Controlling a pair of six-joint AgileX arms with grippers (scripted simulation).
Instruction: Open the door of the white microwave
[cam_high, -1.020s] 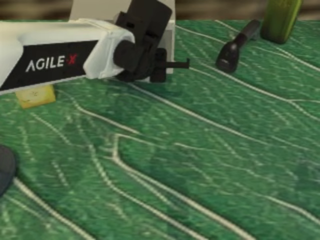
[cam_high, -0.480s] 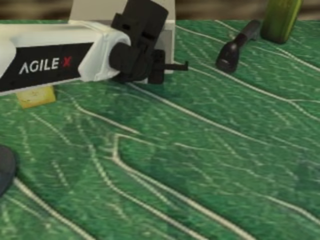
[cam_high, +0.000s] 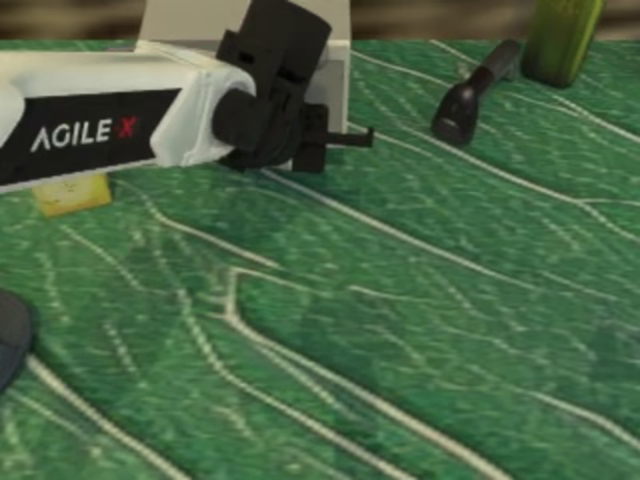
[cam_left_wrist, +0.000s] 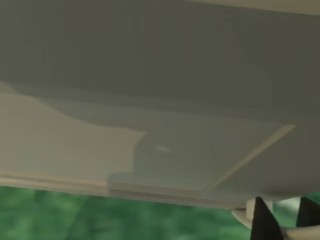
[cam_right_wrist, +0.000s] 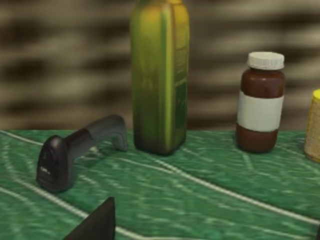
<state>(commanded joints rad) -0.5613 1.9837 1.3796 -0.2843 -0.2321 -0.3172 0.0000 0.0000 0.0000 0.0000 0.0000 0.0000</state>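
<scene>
My left claw (cam_high: 340, 140) at eleven o'clock against the white microwave (cam_high: 190, 20), grip unclear, right arm out of view

Left arm (cam_high: 100, 120): white shell link with a black side panel, "AGILE X" lettered in white, the X in red. Shell tapers to a rounded white collar, then a black cylindrical wrist and a blocky black housing. Left gripper (cam_high: 340, 138): matte black, thin straight fingers (cam_high: 350, 139). Right wrist view shows only a black wedge-shaped finger (cam_right_wrist: 97, 225) of the right gripper (cam_right_wrist: 210, 235).
</scene>
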